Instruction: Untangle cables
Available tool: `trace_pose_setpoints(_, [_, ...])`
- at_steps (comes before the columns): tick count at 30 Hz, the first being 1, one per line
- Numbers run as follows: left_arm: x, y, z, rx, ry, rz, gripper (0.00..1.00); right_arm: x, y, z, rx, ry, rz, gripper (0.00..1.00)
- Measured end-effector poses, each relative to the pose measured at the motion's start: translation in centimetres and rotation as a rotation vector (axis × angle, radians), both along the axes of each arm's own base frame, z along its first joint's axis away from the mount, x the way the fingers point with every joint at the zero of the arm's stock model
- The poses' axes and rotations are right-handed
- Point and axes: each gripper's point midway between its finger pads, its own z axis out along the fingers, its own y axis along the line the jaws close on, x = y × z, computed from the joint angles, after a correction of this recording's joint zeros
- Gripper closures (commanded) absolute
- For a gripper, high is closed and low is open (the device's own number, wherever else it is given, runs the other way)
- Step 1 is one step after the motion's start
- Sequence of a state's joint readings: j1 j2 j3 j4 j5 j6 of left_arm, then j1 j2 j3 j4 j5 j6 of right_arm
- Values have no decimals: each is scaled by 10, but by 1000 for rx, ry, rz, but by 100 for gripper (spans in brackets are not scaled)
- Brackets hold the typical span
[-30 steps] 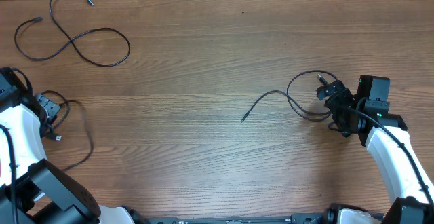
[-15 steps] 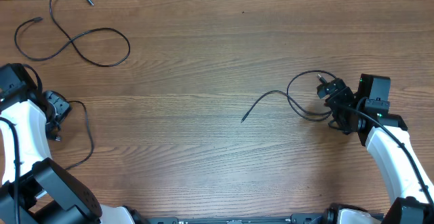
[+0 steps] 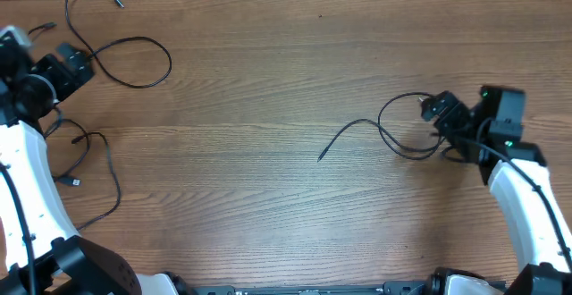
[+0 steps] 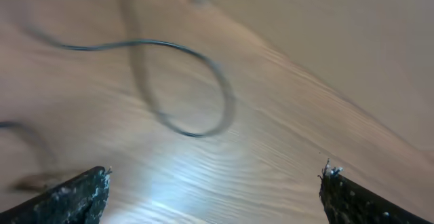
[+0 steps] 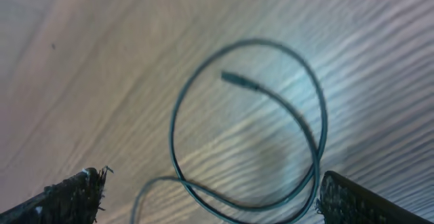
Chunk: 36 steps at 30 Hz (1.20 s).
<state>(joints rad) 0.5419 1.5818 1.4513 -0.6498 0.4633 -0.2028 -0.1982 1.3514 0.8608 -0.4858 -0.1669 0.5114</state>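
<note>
Cable [image 5: 174,125] looped on wood table [image 5: 102,54], plug end [image 5: 234,79] w/in loop; pincer [image 5: 213,187] fingers spread wide below.

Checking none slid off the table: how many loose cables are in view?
3 cables: one looping at the far-left corner beside the left hand, one lower along the left edge, one curled by the right hand.

table [image 3: 268,63] centre: open wood | obstacles: cables [image 3: 136,85] far left | cable loop [image 3: 380,125] right

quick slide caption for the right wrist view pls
Open right gripper poised over a looped black cable lying free on the wooden table.
</note>
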Motion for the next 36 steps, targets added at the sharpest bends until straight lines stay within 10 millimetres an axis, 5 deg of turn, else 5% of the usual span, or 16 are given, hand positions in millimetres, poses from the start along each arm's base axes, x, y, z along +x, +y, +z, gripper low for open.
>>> trace_pose_setpoints(8, [22, -78, 0, 13, -6, -205, 0, -10, -26, -22, -182, 133, 14, 6])
trace_pose_setpoints(12, [27, -104, -4, 59, 18, -239, 0, -12, -36, -62, -240, 248, 34, 16])
trace_pose_setpoints(20, [28, -114, -7, 92, 38, -247, 0, -20, -35, -94, -244, 349, 85, 39])
trace_pose_setpoints(24, [29, -118, -8, 106, 39, -258, 0, -19, -28, -98, -213, 350, 113, 62])
trace_pose_setpoints(29, [29, -128, -9, 127, 44, -285, 0, -21, -21, -110, -169, 373, 134, 70])
trace_pose_setpoints(36, [27, -127, -12, 133, 58, -277, 0, -13, -14, -116, -127, 363, 153, 96])
